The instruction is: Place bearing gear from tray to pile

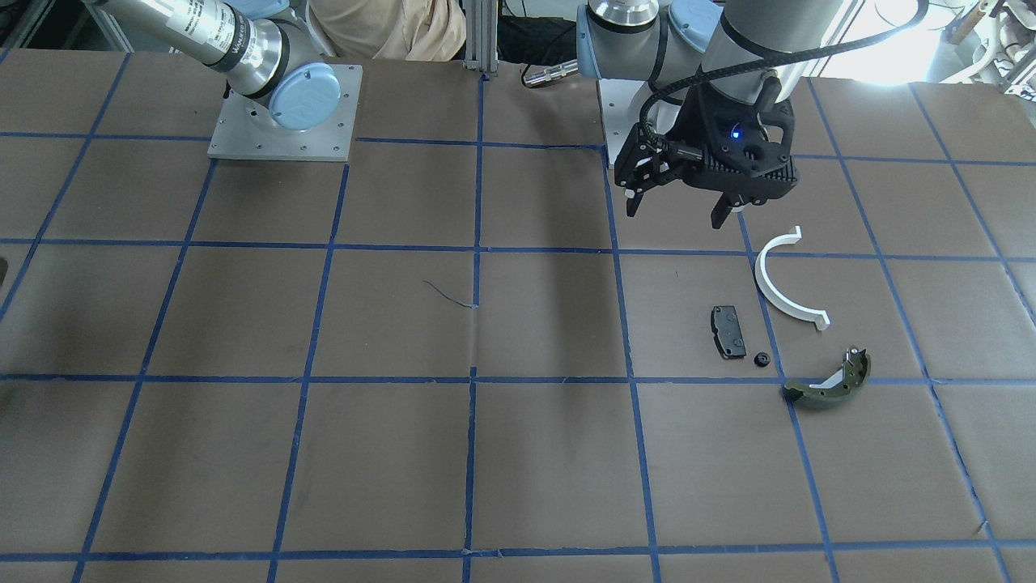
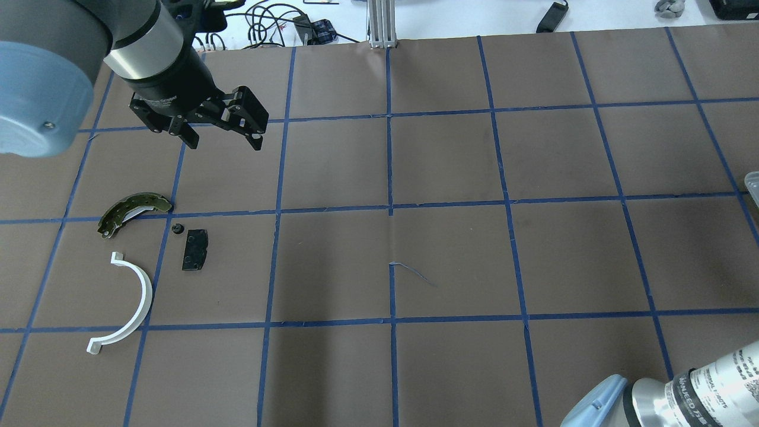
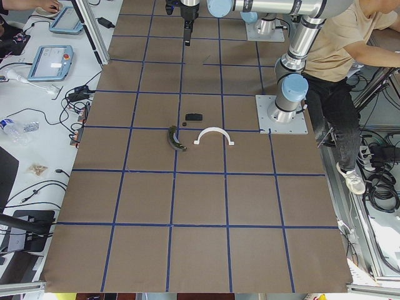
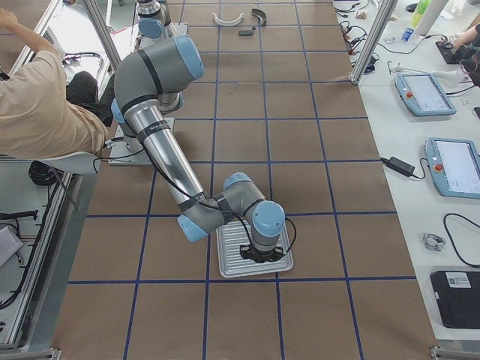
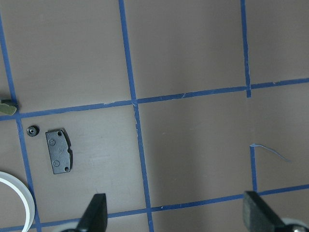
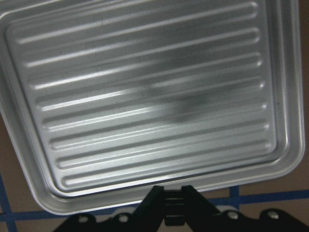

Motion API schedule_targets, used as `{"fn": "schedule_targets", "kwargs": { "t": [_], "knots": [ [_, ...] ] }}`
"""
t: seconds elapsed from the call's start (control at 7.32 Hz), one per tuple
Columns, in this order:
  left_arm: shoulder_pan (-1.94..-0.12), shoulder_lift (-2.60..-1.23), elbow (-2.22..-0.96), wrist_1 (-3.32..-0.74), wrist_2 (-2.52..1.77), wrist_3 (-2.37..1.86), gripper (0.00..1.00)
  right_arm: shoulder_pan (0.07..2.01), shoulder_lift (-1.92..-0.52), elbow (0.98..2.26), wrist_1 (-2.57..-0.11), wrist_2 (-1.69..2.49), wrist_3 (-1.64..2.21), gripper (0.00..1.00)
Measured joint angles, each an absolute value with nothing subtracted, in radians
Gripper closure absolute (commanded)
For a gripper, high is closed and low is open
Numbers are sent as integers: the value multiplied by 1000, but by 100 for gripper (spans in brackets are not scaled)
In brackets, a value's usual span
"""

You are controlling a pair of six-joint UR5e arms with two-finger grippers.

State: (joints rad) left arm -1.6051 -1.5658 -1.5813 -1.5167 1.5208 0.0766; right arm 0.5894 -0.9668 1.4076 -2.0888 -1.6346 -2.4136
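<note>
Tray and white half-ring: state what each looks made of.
Tray: likely aluminium or steel, satin silver finish; its pressed ribs catch soft highlights. White half-ring: probably plastic, matte; evenly white with no glints.

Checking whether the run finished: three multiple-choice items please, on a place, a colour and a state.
1. The gear lies: A in the tray; B beside the black plate; C in a gripper.
2. The half-ring is: A white; B red; C yellow.
3. The left gripper is: A open; B shut on the gear; C shut on the plate.
Answers: C, the right gripper holds it, tray bare; A, plainly white; A, fingers apart, nothing between.
</note>
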Motion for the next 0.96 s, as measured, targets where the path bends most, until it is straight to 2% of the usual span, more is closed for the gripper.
{"fn": "schedule_targets", "kwargs": {
  "t": [0.55, 0.96],
  "knots": [
    [-1602, -1564, -1583, -1519, 1528, 90, 0, 670, -1070, 1471, -1988, -1645, -2000, 100],
    [-1602, -1564, -1583, -1517, 1529, 90, 0, 775, -1210, 1672, -2027, -1603, -1688, 100]
  ]
}}
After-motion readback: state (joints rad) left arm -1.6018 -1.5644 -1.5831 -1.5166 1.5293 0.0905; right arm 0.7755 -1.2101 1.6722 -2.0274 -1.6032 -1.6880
